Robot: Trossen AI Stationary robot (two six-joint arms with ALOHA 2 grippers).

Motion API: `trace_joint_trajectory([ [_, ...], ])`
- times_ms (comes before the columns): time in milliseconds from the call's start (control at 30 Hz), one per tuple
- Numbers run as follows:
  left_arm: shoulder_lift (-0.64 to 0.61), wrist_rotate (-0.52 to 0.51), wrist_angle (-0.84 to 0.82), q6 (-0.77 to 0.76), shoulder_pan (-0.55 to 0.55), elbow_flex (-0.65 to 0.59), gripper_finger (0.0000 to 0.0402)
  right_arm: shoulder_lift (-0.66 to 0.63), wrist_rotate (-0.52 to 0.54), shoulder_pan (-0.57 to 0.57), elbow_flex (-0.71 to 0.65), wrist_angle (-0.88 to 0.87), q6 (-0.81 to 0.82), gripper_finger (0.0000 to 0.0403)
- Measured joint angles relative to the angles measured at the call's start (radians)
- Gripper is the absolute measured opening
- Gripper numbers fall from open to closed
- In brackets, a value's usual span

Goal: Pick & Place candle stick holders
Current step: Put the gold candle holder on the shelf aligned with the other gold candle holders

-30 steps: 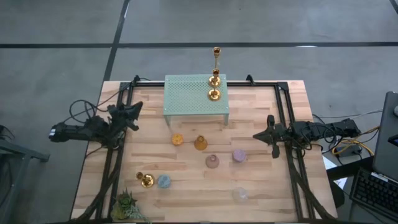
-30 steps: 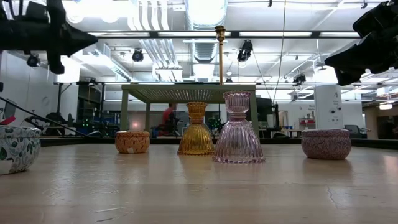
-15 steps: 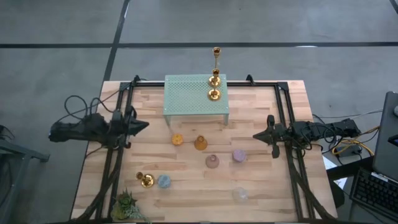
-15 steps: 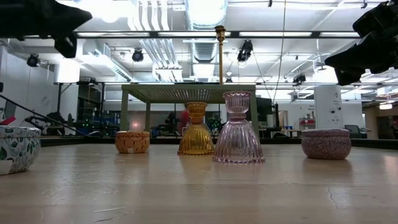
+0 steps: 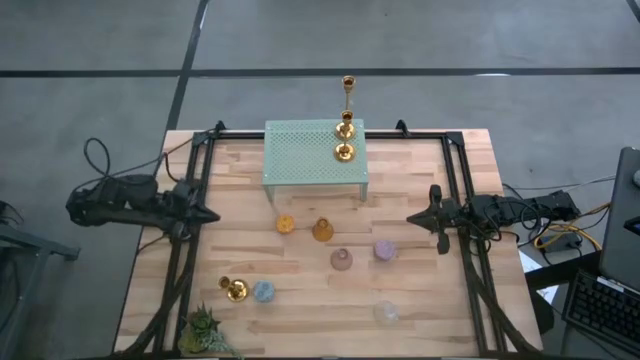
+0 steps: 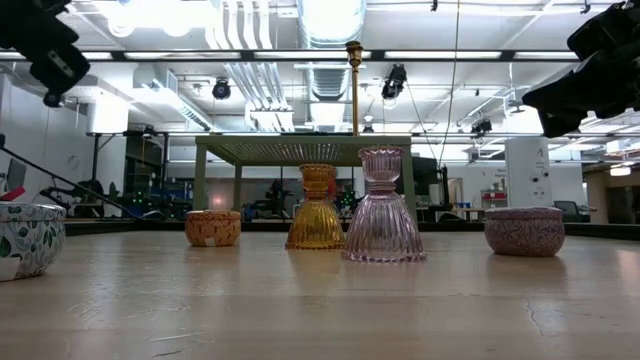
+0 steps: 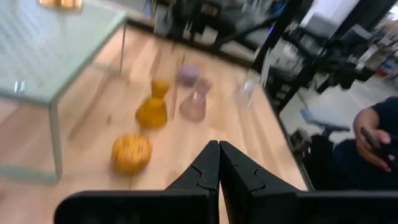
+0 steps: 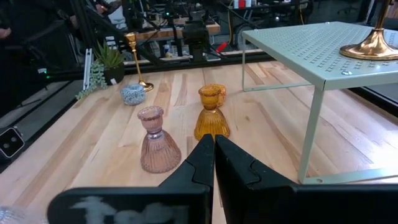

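Note:
On the wooden table stand an orange holder (image 5: 285, 224), an amber one (image 5: 322, 230), a pink one (image 5: 341, 260), a purple one (image 5: 384, 250), a blue one (image 5: 263, 291), a clear one (image 5: 386, 312) and a small gold one (image 5: 235, 290), each on its base. Two gold candlesticks (image 5: 345, 152) rest on the mint-green stand (image 5: 305, 155). My left gripper (image 5: 210, 215) (image 7: 219, 144) hangs shut over the table's left side, holding nothing. My right gripper (image 5: 412, 218) (image 8: 214, 138) hangs shut at the right side, aimed at the amber (image 8: 211, 112) and pink (image 8: 158, 140) holders.
A spiky green plant (image 5: 205, 330) stands at the near left corner. Black frame rails (image 5: 185, 270) run along both table sides. A keyboard (image 5: 600, 310) lies beyond the right edge. A person's hand with a phone (image 7: 373, 134) shows off the table.
My left gripper has sunk a little, swung toward the table's near edge and drawn back toward the left edge, staying shut. It has tipped so that it looks down over the holders. Nothing on the table has moved.

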Motion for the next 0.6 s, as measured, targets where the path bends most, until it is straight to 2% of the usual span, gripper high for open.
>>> trace_joint_trajectory([
  [200,0.129,0.061,-0.137,-0.086,0.000,0.036,0.0017,0.000,0.000,0.000,0.000,0.000,0.000,0.0008],
  [433,0.254,0.153,-0.173,-0.109,0.000,0.035,0.0066,0.000,0.000,0.000,0.000,0.000,0.000,0.0008],
  [600,0.296,0.259,-0.199,-0.118,-0.001,0.034,0.0094,0.000,0.000,0.000,0.000,0.000,0.000,0.0008],
])
